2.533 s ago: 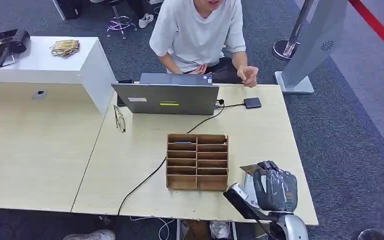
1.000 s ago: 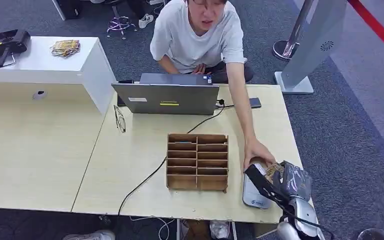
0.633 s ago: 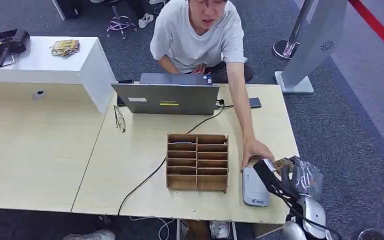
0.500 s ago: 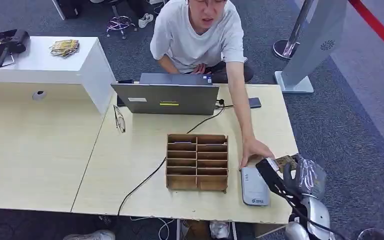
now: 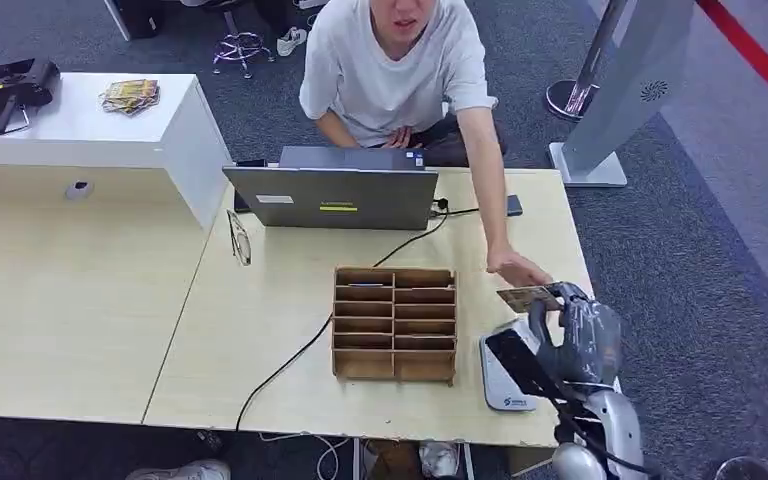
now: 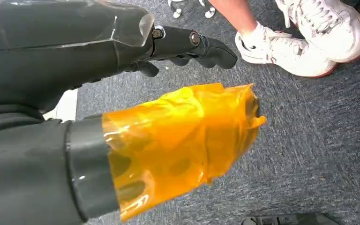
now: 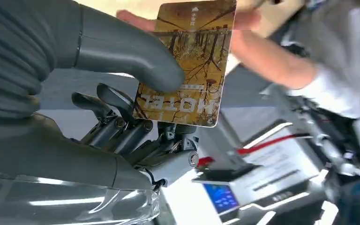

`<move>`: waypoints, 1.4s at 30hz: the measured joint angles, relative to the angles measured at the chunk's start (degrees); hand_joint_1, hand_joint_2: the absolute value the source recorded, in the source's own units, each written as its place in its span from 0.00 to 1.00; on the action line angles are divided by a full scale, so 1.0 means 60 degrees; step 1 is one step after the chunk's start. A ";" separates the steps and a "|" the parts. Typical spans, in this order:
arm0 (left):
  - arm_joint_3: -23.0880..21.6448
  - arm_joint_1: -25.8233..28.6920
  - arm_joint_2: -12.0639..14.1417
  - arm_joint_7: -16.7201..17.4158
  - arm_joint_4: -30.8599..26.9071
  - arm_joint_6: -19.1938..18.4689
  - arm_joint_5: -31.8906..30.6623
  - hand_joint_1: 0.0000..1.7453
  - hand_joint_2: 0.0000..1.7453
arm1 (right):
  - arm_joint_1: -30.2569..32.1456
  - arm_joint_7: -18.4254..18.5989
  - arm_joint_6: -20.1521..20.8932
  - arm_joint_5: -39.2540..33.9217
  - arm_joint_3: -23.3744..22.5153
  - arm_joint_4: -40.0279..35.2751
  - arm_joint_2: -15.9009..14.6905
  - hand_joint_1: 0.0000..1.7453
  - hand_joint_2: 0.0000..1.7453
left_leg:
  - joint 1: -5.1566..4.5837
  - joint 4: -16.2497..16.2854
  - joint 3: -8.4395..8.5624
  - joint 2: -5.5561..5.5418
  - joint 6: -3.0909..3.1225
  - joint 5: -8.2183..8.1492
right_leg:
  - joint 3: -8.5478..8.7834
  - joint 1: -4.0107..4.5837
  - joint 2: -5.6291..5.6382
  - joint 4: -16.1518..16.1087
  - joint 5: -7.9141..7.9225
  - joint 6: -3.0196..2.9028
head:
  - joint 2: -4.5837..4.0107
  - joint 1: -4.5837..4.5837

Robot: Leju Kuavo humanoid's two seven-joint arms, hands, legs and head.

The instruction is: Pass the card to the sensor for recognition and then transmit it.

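My thumb and fingers [image 7: 122, 112] on my right hand [image 5: 575, 335] are pinching the card [image 7: 187, 65]. It is a brown card with trees on it and the word HOTEL. I hold it by its lower part, and most of it sticks out past my thumb.

In the head view the card [image 5: 528, 297] is up in the air, above the far end of the sensor [image 5: 505, 375]. The sensor is the flat grey pad lying on the worktop [image 5: 260, 330], just beside the wooden box of slots [image 5: 394, 323]. The card is not touching the pad.

A person's hand [image 5: 520, 270] is reaching over the worktop and is right next to the far edge of my card. I cannot tell if it is touching the card.

My left hand [image 6: 136, 108] hangs down over the grey carpet. Its fingers are stretched out and it holds nothing.

Farther off there is a laptop [image 5: 332, 195] with a black cable running across the worktop.

I think I am at the handing-over part. I can't tell from here if the sensor has read the card. What is left is for the person to take hold, and then I let go.
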 joint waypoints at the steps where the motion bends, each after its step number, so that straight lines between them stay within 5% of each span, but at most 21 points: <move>1: 0.0000 -0.0001 0.0000 0.0000 0.0000 -0.0004 -0.0022 0.00 0.00 | -0.0127 -0.0026 0.0000 -0.0004 0.0140 0.0004 0.0026 1.00 1.00 | 0.0000 0.0000 0.0000 0.0000 0.0000 0.0000 | 0.0000 0.0000 0.0001 0.0000 0.0000 0.0000 | 0.0000 0.0000; 8: 0.0000 -0.0010 0.0007 0.0000 0.0000 -0.0066 -0.0142 0.00 0.00 | -0.0943 -0.0022 -0.0003 0.0087 0.1035 0.0116 0.0215 1.00 1.00 | 0.0000 0.0000 0.0000 -0.0002 0.0000 0.0001 | 0.0000 0.0000 0.0000 0.0001 0.0000 0.0000 | 0.0000 0.0000; 21: 0.0000 -0.0033 0.0022 0.0000 0.0000 -0.0157 -0.0419 0.00 0.00 | -0.2239 0.0973 -0.0408 0.1771 0.1764 0.1192 0.0397 1.00 1.00 | 0.0000 0.0001 -0.0001 -0.0004 0.0001 0.0002 | 0.0001 0.0000 -0.0002 0.0001 0.0001 0.0000 | 0.0000 0.0000; 22: 0.0000 -0.0032 0.0022 0.0000 0.0000 -0.0164 -0.0437 0.00 0.00 | -0.2310 0.1104 -0.0466 0.2026 0.1797 0.1301 0.0401 0.71 1.00 | 0.0000 0.0001 -0.0001 -0.0004 0.0001 0.0002 | 0.0001 -0.0001 -0.0002 0.0001 0.0001 0.0000 | 0.0000 -0.0004; 23: 0.0000 -0.0033 0.0026 0.0000 0.0000 -0.0168 -0.0459 0.00 0.00 | -0.2372 0.1195 -0.0488 0.2259 0.1819 0.1385 0.0401 0.71 1.00 | 0.0000 0.0001 -0.0001 -0.0004 0.0001 0.0002 | 0.0001 0.0000 -0.0002 0.0001 0.0001 0.0000 | 0.0000 0.0000; 24: 0.0000 -0.0033 0.0026 0.0000 0.0000 -0.0171 -0.0477 0.00 0.00 | -0.2436 0.1323 -0.0488 0.2493 0.1833 0.1465 0.0401 0.00 1.00 | 0.0000 0.0001 -0.0001 -0.0004 0.0001 0.0002 | 0.0001 0.0000 -0.0002 0.0001 0.0001 0.0000 | 0.0000 0.0000; 25: 0.0000 -0.0033 0.0026 0.0000 0.0000 -0.0171 -0.0485 0.00 0.00 | -0.2496 0.1494 -0.0466 0.2791 0.1855 0.1578 0.0397 0.00 0.00 | 0.0000 0.0001 -0.0001 -0.0004 0.0001 0.0002 | 0.0000 0.0000 -0.0002 0.0001 0.0001 0.0000 | 0.0000 -0.0004; 31: 0.0000 -0.0034 0.0033 0.0000 0.0000 -0.0182 -0.0503 0.00 0.00 | -0.2671 0.1617 -0.0415 0.3147 0.1910 0.1942 0.0397 0.00 0.00 | 0.0000 0.0001 -0.0002 -0.0004 0.0001 0.0002 | -0.0001 0.0000 -0.0001 0.0001 0.0000 0.0000 | 0.0000 0.0000; 42: 0.0000 -0.0029 0.0033 -0.0007 0.0000 -0.0142 -0.0263 0.00 0.00 | -0.2094 0.0267 -0.0721 0.1538 0.2201 0.1320 0.0397 0.00 0.00 | 0.0000 0.0001 -0.0001 -0.0005 0.0001 0.0001 | -0.0002 0.0000 -0.0002 0.0000 -0.0001 0.0000 | 0.0000 0.0000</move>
